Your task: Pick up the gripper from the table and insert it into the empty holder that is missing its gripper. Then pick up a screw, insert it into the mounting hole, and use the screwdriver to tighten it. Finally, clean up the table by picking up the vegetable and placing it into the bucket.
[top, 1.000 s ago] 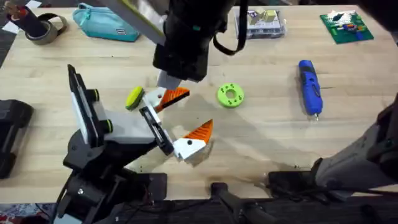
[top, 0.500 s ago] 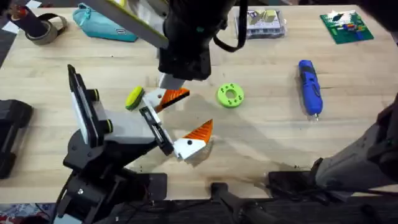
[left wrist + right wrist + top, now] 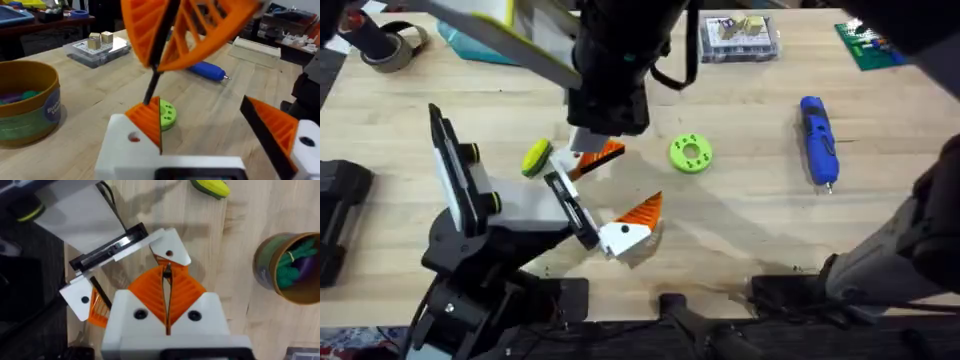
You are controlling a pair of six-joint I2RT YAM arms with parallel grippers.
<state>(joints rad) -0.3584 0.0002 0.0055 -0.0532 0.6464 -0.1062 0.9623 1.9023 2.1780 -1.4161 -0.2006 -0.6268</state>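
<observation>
The gripper (image 3: 170,252), a white base with a dark hole and an orange tip, lies against one end of the black holder (image 3: 110,247) on the left arm. My right gripper (image 3: 167,277) reaches across from above and is shut on a thin dark rod above its orange tip (image 3: 605,152). My left gripper (image 3: 638,180) stands open, its other finger (image 3: 630,225) apart at the bracket's near end. The yellow-green vegetable (image 3: 535,157) lies just left of the holder. The blue screwdriver (image 3: 818,138) lies at the right. The tan bucket (image 3: 290,267) holds toys. The screw is out of view.
A lime-green ring (image 3: 691,153) lies right of the holder. A clear parts box (image 3: 738,38) and a green board (image 3: 870,45) sit at the back, with a teal pouch (image 3: 470,40) and a tape roll (image 3: 390,45) back left.
The right arm has shifted slightly left and nearer over the holder, covering more of the orange-tipped gripper. The left arm and the other things have not moved.
</observation>
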